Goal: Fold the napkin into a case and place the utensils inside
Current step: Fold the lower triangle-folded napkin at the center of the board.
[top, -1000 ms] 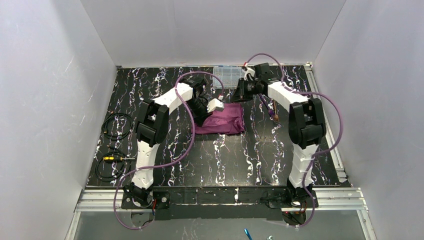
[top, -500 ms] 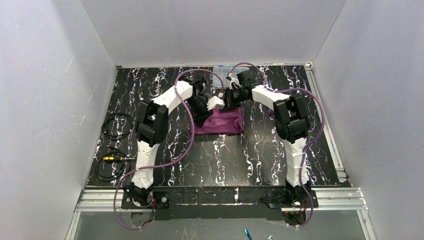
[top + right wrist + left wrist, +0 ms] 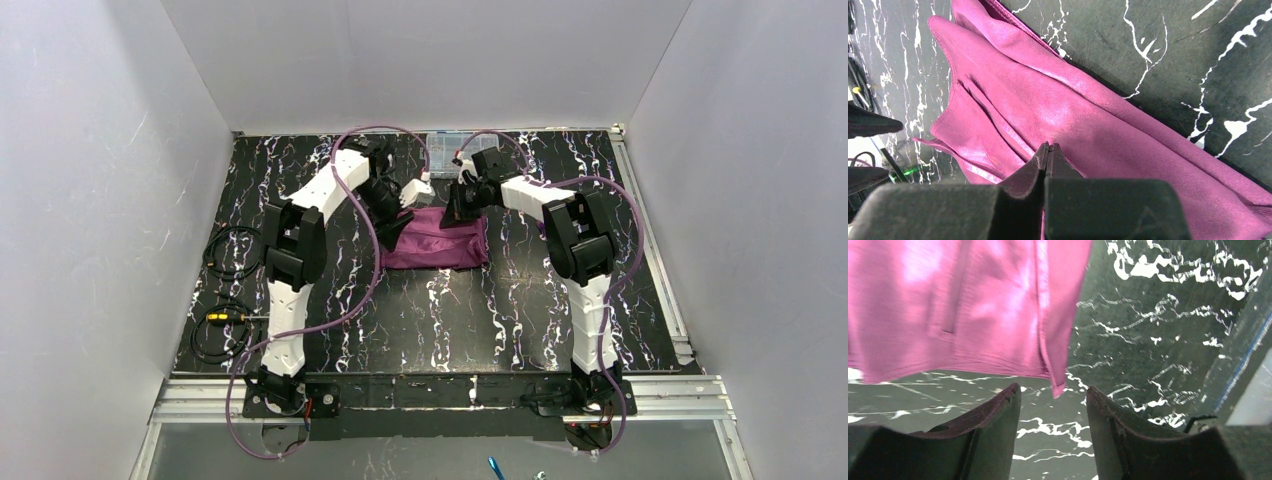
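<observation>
At the tips of the right gripper (image 3: 1048,146) the two fingers are pressed together with no gap, and they meet right on the napkin (image 3: 1098,130). Creases in the cloth run up to the tips, so I judge that a thin ridge of it is pinched there, though the pinch itself is hidden under the fingers. Around that spot the plum cloth spreads out rumpled over the worktop (image 3: 1158,45), with a hemmed edge doubled over on one side.

Opposite it, the left gripper (image 3: 1053,388) has its jaws parted with nothing between them. A corner of the napkin ends just beyond the gap, close to the tips but not touching them as far as the wrist view shows. From above, the grippers sit at the edges of the cloth, the left one at its left edge and the right one by its far edge, towards the right. The napkin lies between the arms as a broad, loosely doubled rectangle.

I judge the folding to be partway at best: the cloth is layered, yet wide and wrinkled, not a narrow flat case. The utensils cannot be made out in any view. Nothing slender lies on the cloth, so putting them inside is wholly left to do.
</observation>
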